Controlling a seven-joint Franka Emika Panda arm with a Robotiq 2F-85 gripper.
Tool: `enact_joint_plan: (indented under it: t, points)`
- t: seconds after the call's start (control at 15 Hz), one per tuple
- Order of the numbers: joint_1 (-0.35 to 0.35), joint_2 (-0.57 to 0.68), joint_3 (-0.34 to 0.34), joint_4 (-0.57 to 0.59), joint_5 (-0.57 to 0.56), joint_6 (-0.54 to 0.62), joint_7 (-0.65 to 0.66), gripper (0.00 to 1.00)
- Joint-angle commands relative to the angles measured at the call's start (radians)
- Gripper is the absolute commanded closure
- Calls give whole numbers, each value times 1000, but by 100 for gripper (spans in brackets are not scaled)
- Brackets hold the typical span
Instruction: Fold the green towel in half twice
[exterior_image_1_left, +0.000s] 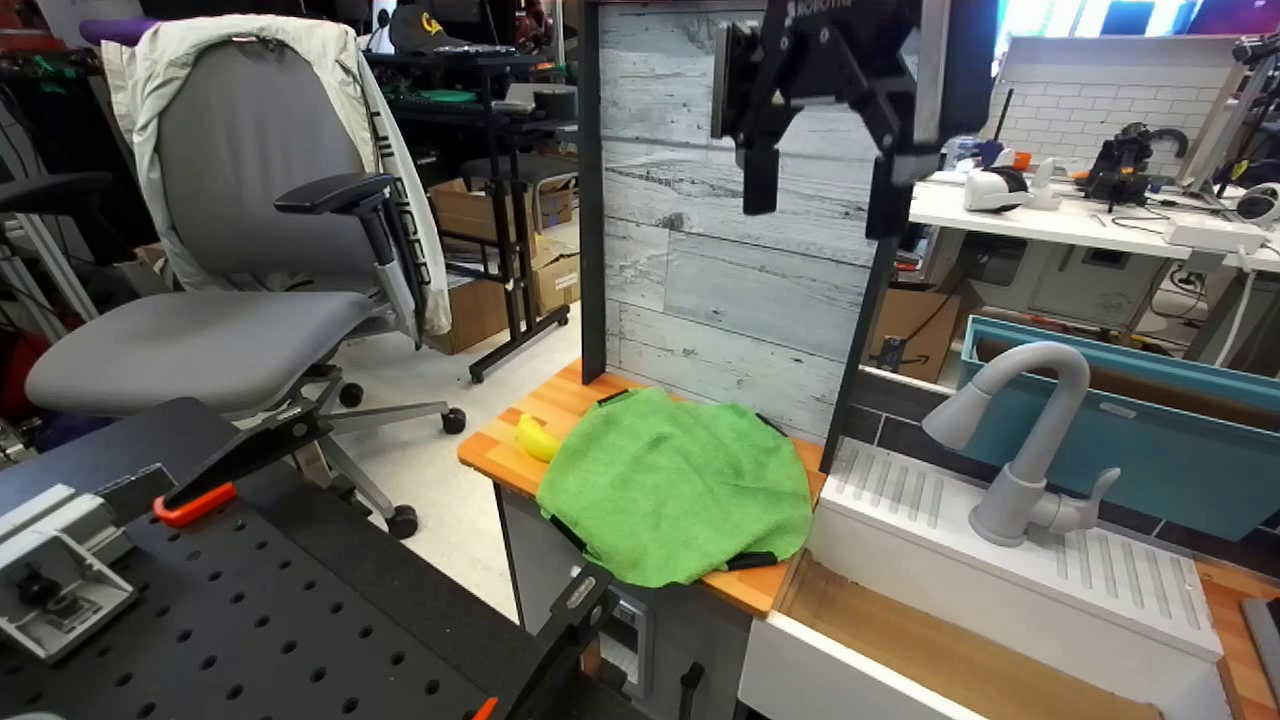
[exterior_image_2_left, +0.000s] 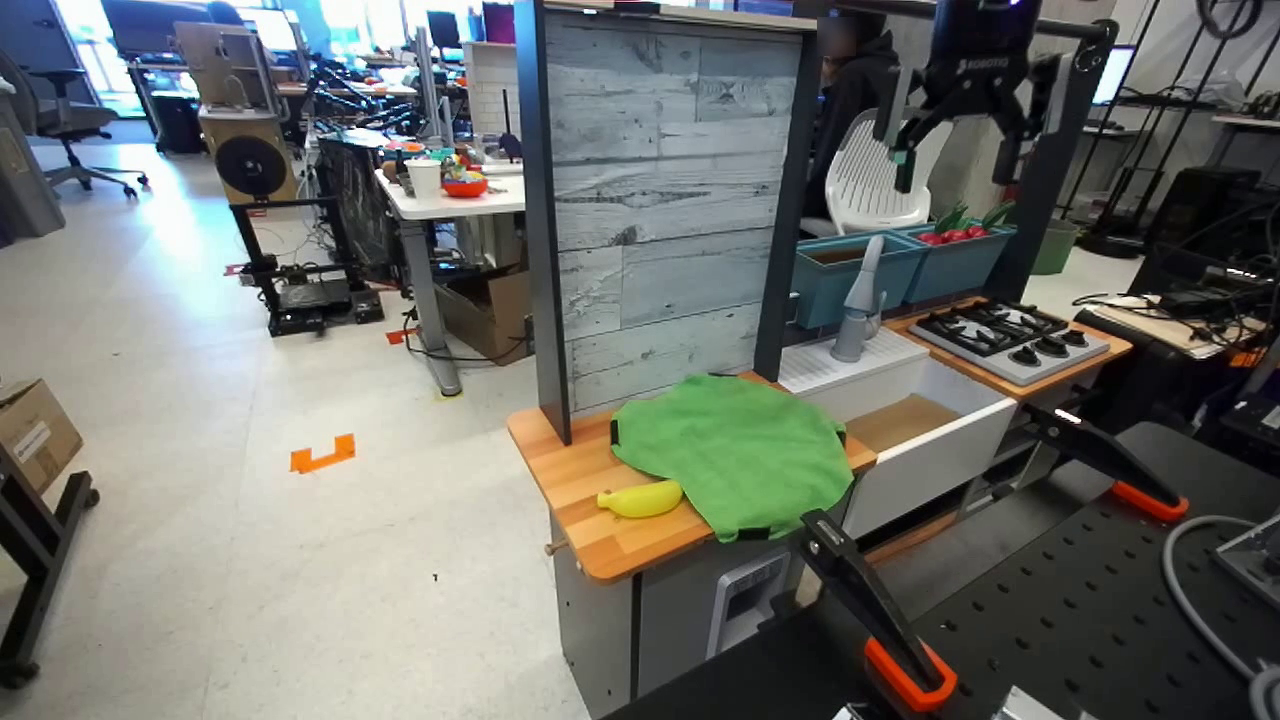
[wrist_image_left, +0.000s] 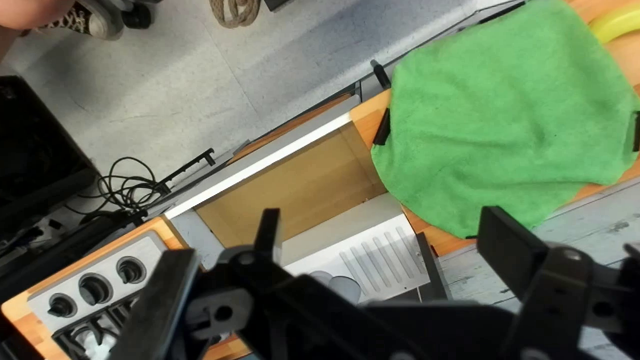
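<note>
The green towel (exterior_image_1_left: 680, 490) lies spread out and slightly rumpled on the small wooden tabletop, with parts hanging over the front edge. It also shows in an exterior view (exterior_image_2_left: 740, 450) and at the upper right of the wrist view (wrist_image_left: 505, 115). Black strips show at several points along its edge. My gripper (exterior_image_1_left: 822, 205) is open and empty, high above the tabletop and sink. Its fingers are wide apart in an exterior view (exterior_image_2_left: 955, 172) and in the wrist view (wrist_image_left: 382, 220), well clear of the towel.
A yellow banana (exterior_image_2_left: 642, 499) lies beside the towel on the wooden tabletop (exterior_image_2_left: 590, 540). A wood-plank panel (exterior_image_1_left: 740, 270) stands behind it. The sink with its grey faucet (exterior_image_1_left: 1030, 450) adjoins it, then a toy stove (exterior_image_2_left: 1010, 340). A black clamp (exterior_image_2_left: 870, 600) sits in front.
</note>
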Motion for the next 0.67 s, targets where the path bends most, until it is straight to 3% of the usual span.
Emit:
enact_joint_plan:
  t: [0.0,0.27,0.47,0.53,0.6]
  points:
    - [30,181,-17,122,23,57,25,0]
    - [35,349,-23,223,53,96,15,0]
    - [29,432,-21,301,74,41,-32,0]
    - [47,382,-35,227,66,82,-6,0]
    - [46,408,-36,248,67,82,-13,0]
